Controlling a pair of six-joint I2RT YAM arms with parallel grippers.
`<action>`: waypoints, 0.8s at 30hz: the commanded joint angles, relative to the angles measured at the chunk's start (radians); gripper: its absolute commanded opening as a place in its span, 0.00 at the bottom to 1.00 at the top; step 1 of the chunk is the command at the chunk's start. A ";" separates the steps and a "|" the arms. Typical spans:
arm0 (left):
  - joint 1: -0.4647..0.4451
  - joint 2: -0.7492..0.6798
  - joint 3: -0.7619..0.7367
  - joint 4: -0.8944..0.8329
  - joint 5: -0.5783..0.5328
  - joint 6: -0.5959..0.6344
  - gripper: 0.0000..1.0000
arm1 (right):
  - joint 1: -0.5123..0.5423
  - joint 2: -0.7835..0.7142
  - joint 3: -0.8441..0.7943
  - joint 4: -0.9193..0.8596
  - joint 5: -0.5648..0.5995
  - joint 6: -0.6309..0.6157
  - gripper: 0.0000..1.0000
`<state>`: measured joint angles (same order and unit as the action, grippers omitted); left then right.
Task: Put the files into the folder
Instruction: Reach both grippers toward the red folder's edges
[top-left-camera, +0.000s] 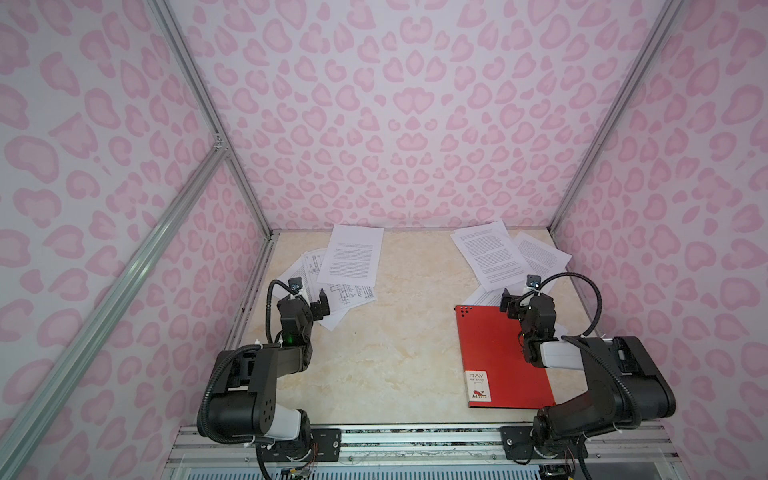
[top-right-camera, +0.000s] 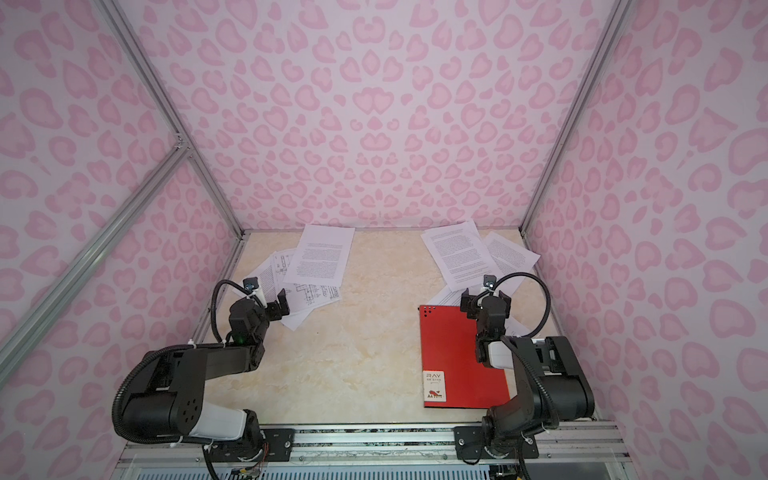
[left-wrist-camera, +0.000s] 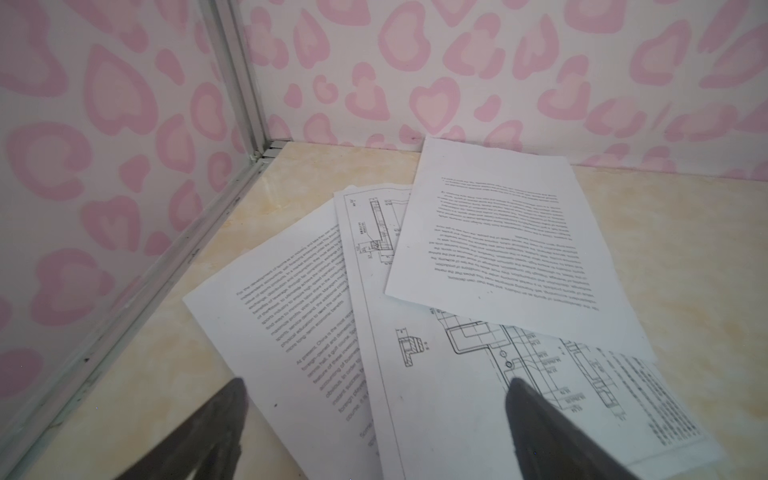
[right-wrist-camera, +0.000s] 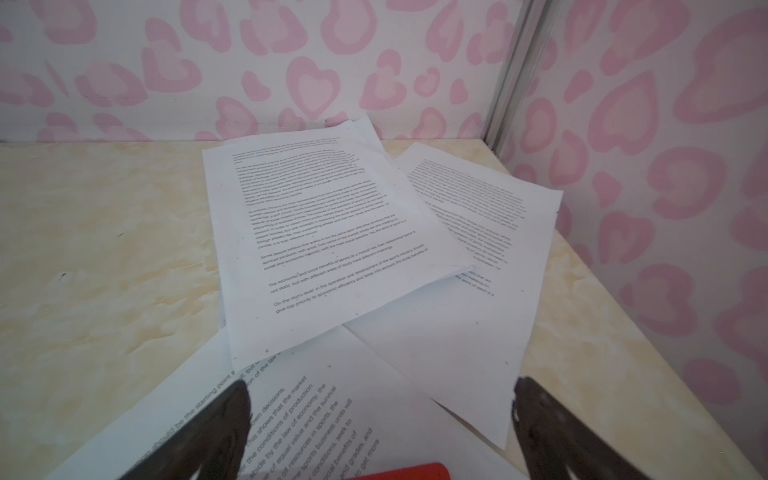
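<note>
Left wrist view showed my left claw (left-wrist-camera: 376, 386) with its jaws spread wide and nothing between them, hanging over the near end of a drawing sheet (left-wrist-camera: 436, 415). That sheet lay in the middle of a fan of three files (top-left-camera: 353, 257) in the far-left corner of the table (top-left-camera: 395, 340). A text sheet (left-wrist-camera: 291, 332) sat under it toward the side wall. Another lay on top, its long axis running to the back wall (top-left-camera: 395, 124).

My right claw (right-wrist-camera: 382, 386) was just as wide and empty, poised above the far edge of the folder (top-left-camera: 494, 353). The folder lay closed, red face up, on the right of the table. Its long axis ran from my side toward the back wall, with the label at the near-left corner and the dots at the far-left. Its far edge rested on a printed page (right-wrist-camera: 316, 415). Beyond it more files overlapped loosely in the far-right corner, the top one's far end leaning left.
</note>
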<state>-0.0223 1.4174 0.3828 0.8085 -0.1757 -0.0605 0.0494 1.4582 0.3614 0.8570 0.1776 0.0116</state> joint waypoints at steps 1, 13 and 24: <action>-0.066 -0.099 0.150 -0.256 -0.169 0.013 0.98 | 0.044 -0.174 0.083 -0.241 0.233 0.073 0.99; -0.434 0.132 0.636 -0.968 0.446 -0.579 0.98 | -0.310 -0.294 0.142 -0.863 -0.262 0.729 0.93; -0.771 0.507 0.861 -0.897 0.736 -0.673 0.98 | -0.370 -0.334 0.057 -1.062 -0.361 0.663 0.91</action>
<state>-0.7647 1.8683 1.2045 -0.1024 0.4564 -0.6888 -0.3119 1.1332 0.4278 -0.1230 -0.1085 0.6987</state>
